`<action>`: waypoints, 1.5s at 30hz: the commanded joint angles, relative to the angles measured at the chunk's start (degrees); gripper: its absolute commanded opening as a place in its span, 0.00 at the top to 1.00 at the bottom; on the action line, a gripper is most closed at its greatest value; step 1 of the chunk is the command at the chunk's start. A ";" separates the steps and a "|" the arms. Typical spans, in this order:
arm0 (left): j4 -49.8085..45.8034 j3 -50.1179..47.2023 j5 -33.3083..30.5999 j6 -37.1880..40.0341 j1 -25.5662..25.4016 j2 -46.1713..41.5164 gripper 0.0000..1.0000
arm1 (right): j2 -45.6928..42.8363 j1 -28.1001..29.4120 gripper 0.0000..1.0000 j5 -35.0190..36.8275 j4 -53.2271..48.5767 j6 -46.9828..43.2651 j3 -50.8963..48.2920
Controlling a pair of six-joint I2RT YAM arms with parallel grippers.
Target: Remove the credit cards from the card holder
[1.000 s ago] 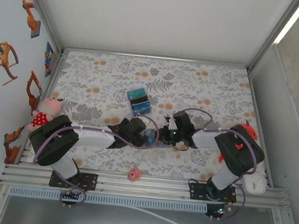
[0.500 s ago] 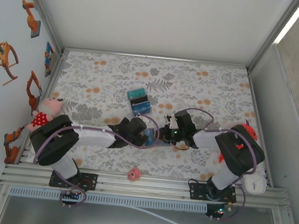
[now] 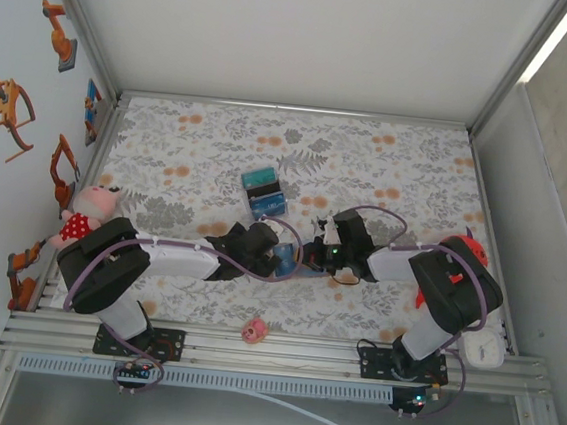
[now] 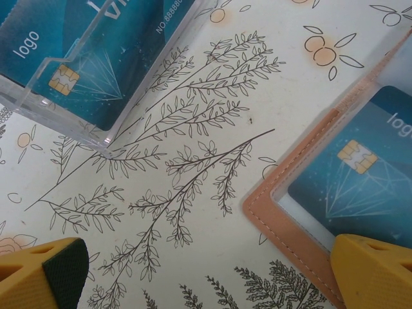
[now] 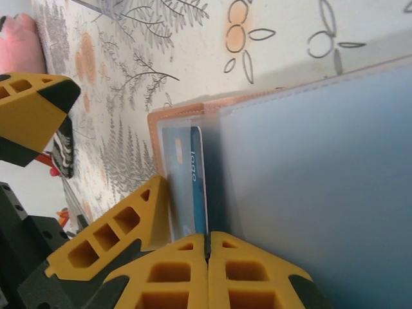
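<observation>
Tan, leather-like card holder (image 4: 290, 232) lying open and flat on the floral-patterned desk (image 4: 212, 84), between the two arms in the desk's near half. One teal card (image 5: 191, 174) sits in its clear pocket beside the stitched edge. Right fingers (image 5: 174, 277) are pressed together, pinching the end of this card, which runs into the seam between them. Left fingers (image 4: 38, 277) are spread wide and hold nothing; one tip stands over the card holder's border, the other over bare desk. Near the holder, farther from the arm bases, a clear plastic box (image 4: 103, 129) holds further credit cards (image 4: 96, 51), teal and blue with chips and light lettering. A small pink toy (image 3: 254, 329) lies near the desk's front edge.
</observation>
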 commanded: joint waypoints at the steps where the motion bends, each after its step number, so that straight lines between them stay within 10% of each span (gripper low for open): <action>1: -4.64 -0.11 -2.31 1.39 -0.25 1.01 0.03 | -2.44 -0.43 1.00 2.95 -6.08 -3.83 1.15; 45: 1.68 6.15 1.51 6.01 -1.37 4.77 0.03 | -7.12 -0.52 1.00 8.15 -17.71 -8.49 4.79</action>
